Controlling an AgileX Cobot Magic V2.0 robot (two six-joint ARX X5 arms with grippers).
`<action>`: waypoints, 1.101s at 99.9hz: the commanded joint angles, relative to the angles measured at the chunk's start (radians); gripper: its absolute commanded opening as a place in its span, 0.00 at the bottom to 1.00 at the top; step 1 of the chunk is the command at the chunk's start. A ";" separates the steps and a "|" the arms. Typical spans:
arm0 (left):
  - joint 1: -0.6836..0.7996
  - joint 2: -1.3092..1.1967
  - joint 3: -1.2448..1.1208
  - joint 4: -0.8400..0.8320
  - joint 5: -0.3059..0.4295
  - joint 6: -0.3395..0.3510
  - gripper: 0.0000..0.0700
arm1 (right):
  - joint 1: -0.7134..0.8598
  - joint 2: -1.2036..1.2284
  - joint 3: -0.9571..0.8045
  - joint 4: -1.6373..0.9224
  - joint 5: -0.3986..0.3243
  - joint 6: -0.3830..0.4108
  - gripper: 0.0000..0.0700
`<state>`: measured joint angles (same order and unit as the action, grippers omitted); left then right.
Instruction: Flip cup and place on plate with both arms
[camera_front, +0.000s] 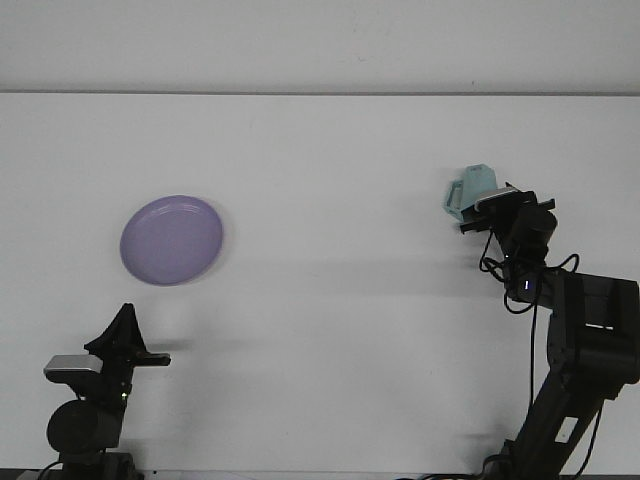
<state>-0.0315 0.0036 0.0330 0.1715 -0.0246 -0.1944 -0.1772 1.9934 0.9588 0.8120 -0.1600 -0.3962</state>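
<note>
Two arms on show, one busy. Right hand (492, 203) up against the cup (474, 190), blocking its near side; cannot tell how far open, nor whether anything is gripped yet. Left hand (127, 333) parked low at the near left of the bench (330, 150), holding nothing visible, its opening also impossible to judge from this angle.

Pale teal cup far right on the bench, faceted, narrow end pointing away and so probably lying on its side, handle sticking out to its left. Likely light and rigid, plastic or glazed ware; smooth angled walls could slip under a pinch. Best purchase probably across two opposite flat facets or on the handle loop, with a firm squeeze before turning over. Might crack if ceramic and dropped mid-flip.

Purple plate (172, 239) well apart from the cup, over on the left half, shallow and lying flat. Wide bare white surface between them, nothing to dodge along the way. Far edge of the bench well behind the cup, so no risk of nudging it off. Plate within the left arm's side, suggesting a handover somewhere mid-bench.
</note>
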 joint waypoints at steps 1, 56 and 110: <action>-0.002 0.000 -0.017 0.010 -0.002 -0.002 0.02 | -0.002 0.024 0.021 0.012 -0.010 -0.006 0.13; -0.002 0.000 -0.017 0.010 -0.002 -0.002 0.02 | 0.019 -0.256 0.023 -0.345 -0.050 0.270 0.00; -0.002 0.000 -0.011 0.010 -0.002 -0.002 0.02 | 0.375 -0.729 0.282 -1.594 -0.077 0.407 0.00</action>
<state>-0.0315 0.0036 0.0330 0.1719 -0.0246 -0.1947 0.1425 1.2491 1.1843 -0.6559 -0.2340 -0.0051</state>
